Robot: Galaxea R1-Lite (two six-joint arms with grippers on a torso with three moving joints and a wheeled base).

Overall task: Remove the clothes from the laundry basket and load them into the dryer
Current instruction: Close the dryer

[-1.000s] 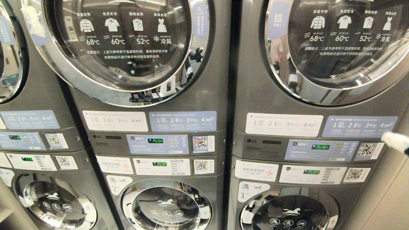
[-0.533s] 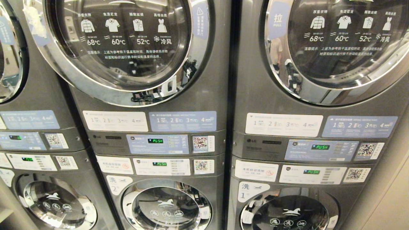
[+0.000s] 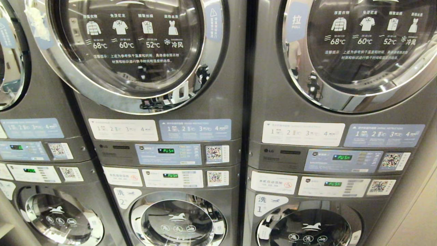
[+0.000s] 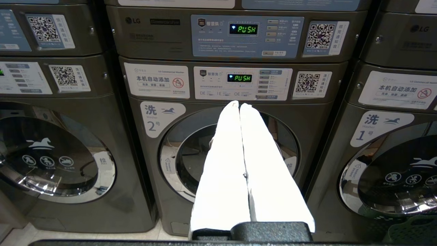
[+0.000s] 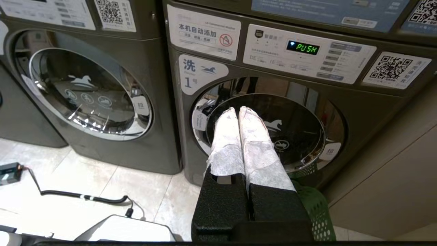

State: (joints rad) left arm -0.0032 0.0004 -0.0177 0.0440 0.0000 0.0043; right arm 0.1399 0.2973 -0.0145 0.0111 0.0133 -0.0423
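Observation:
Two grey dryers fill the top of the head view, the middle one [image 3: 129, 51] and the right one [image 3: 362, 51], both with round glass doors closed. The green perforated laundry basket [image 5: 315, 208] stands on the floor against washer number 1 [image 5: 266, 136], just beyond my right gripper [image 5: 238, 110]. A corner of the basket [image 4: 413, 229] also shows in the left wrist view. I cannot make out any clothes. My right gripper is shut and empty, low before washer 1's door. My left gripper [image 4: 239, 104] is shut and empty, in front of washer number 2 [image 4: 228, 153]. Neither gripper is in the head view.
A black cable [image 5: 82, 196] and a small black box [image 5: 8, 172] lie on the pale tiled floor to the left. A white part of my base [image 5: 126, 232] is below. A beige wall [image 5: 392, 177] borders the right machine stack.
The white tip of my right gripper, at the head view's right edge a second ago, has dropped out of that view. Its reflection in the dryer doors has moved down. The machines are unchanged.

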